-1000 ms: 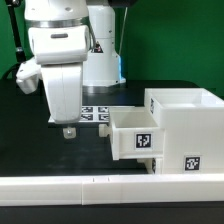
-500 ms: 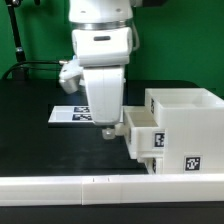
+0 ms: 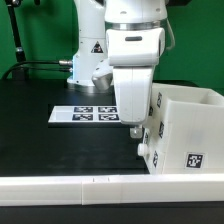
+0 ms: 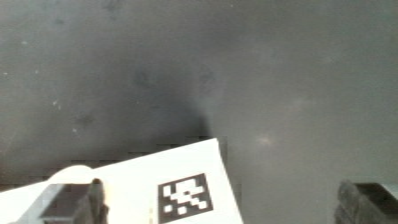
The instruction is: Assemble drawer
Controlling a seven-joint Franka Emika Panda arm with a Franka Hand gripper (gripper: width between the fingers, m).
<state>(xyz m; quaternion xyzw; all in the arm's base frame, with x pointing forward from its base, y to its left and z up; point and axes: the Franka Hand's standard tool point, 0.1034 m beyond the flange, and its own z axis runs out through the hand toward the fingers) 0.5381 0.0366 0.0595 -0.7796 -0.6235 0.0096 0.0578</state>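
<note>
Hand (image 3: 137, 130) hides drawer (image 3: 150, 138) front; finger spacing unclear, blurred.

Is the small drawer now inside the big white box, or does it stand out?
Almost in: the drawer sticks out only slightly from the box.

Drawer box (image 3: 190, 125) & drawer front (image 4: 169, 185): smooth matt white plastic w/ printed b/w paper-like tags. Table (image 3: 30, 110) is matt black, slightly mottled in wrist view; arm casing (image 3: 135, 50) glossy white plastic. Marker board (image 3: 85, 113) flat, matt white.
</note>
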